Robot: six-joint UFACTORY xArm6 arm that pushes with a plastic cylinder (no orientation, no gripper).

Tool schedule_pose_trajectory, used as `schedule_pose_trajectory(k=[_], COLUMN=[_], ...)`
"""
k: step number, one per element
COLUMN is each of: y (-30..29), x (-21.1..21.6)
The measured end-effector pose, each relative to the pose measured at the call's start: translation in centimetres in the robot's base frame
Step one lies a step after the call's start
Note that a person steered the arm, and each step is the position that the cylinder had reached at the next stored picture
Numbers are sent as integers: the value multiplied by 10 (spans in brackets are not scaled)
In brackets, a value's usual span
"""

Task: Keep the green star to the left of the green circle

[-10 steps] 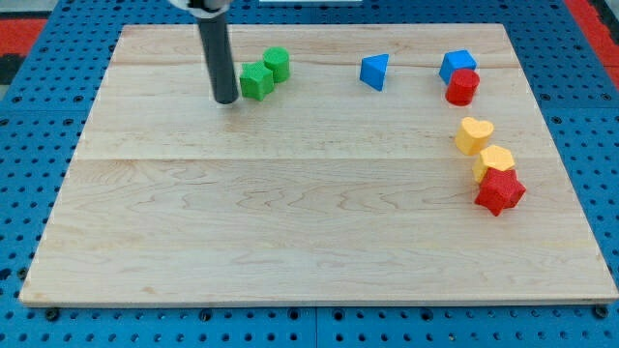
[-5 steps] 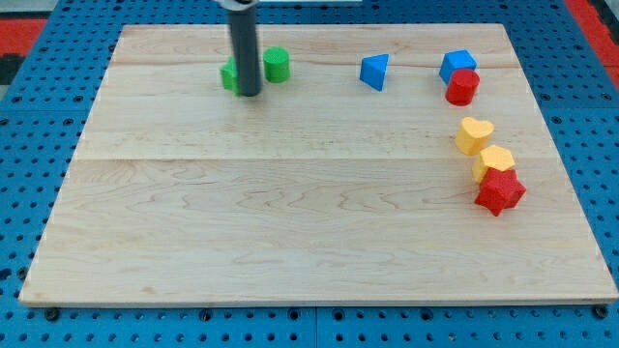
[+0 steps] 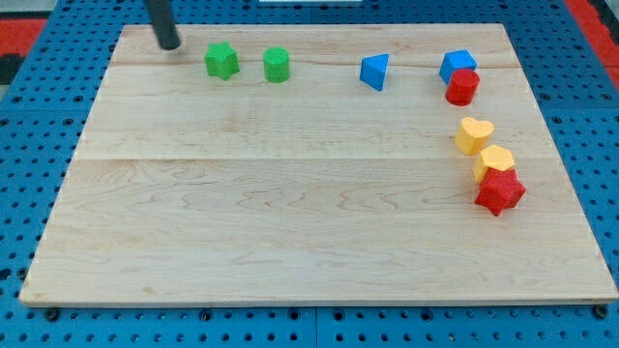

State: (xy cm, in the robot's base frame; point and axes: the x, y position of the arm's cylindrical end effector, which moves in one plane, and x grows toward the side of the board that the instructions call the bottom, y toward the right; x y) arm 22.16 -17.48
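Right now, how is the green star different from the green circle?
The green star has pointy arms; the green circle is a smooth round cylinder. The star sits to the view's left of the circle, nearer my tip. Both are the same green, apart, near the board's top edge.

only a short stretch of the rod shows at the board's top left corner: a straight, smooth, dark grey-black cylinder, cut off by the view's top, ending in my tip (image 3: 168, 44), blunt and round.
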Motion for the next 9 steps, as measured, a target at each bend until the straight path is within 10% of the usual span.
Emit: schedule_pose_trajectory(k=[5, 9], y=[109, 51], x=[45, 90])
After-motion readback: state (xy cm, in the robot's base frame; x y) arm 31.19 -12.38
